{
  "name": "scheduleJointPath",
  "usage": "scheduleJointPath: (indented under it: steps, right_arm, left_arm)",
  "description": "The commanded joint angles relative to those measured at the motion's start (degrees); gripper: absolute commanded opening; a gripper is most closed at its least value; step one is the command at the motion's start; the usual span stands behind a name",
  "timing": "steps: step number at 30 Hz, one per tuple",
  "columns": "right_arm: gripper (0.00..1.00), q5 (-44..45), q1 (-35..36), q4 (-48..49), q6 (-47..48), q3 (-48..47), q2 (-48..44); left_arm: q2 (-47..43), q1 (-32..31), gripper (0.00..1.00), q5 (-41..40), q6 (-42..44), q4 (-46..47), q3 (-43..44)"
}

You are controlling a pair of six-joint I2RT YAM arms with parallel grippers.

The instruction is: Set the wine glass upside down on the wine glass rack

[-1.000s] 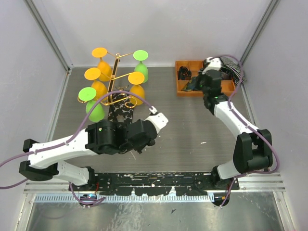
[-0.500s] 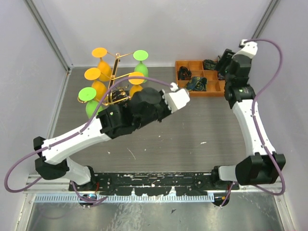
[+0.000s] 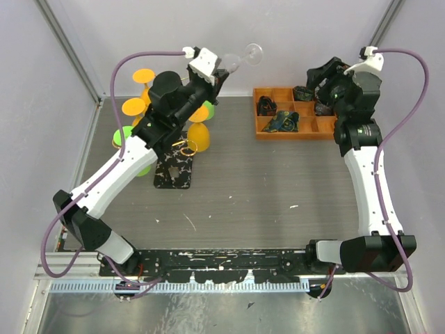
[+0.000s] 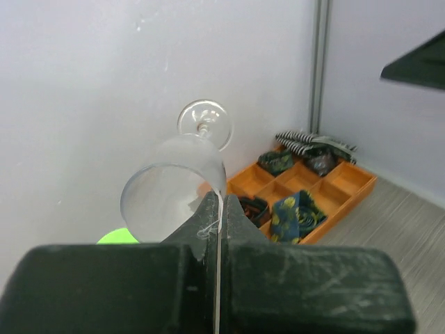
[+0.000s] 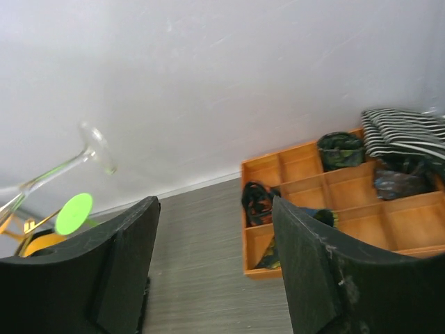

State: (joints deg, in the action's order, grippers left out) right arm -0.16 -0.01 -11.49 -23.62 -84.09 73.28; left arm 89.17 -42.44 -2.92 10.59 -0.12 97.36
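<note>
Left claw [image 4: 215, 209] pinches the rim of a clear stemmed wine glass [image 4: 174, 189], foot pointing away from it — below the claw stands the gold wire rack [image 3: 174, 170] on its black marbled base. Right claw [image 5: 214, 216] gapes wide.

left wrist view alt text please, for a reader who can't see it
The left tool grips a clear wine glass by its rim, foot pointing away toward a white wall. To the right, an orange divided tray holds dark fabrics.
</note>
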Motion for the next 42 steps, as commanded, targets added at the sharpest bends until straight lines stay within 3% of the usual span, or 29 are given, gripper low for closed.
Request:
scheduleJointPath:
  steps: [1,6,13,18,21,30,42]
  right_arm:
    - [0.71,-8.7,-0.16,8.75,-6.61,1.85,-0.97]
    - [0.71,-15.93,-0.16,22.46,-16.56,6.35,-0.96]
    - [0.7,-22.9,-0.16,53.86,-36.46,16.05,2.85]
    - [0.64,-23.71,0.28,80.18,-53.46,18.31,11.07]
    - [0.62,-22.91,1.75,91.16,-59.42,16.04,16.91]
    - [0.6,-19.49,8.5,102.24,-61.77,6.73,28.65]
    - [0.58,-18.64,11.23,99.68,-59.33,-1.48,33.99]
  left_arm:
    - [-0.89,2.76,0.01,8.36,-6.81,16.25,-4.15]
    - [-0.35,4.13,0.0,10.06,-9.61,28.56,-9.79]
    - [2.52,5.16,0.0,12.32,-14.91,48.46,-15.02]
    - [4.59,5.2,0.0,14.06,-16.12,55.08,-16.31]
    - [5.32,5.18,0.0,14.87,-16.22,56.32,-16.5]
    - [6.13,5.17,0.0,15.36,-16.22,58.57,-17.12]
    - [6.4,5.22,0.0,16.7,-16.2,58.92,-17.16]
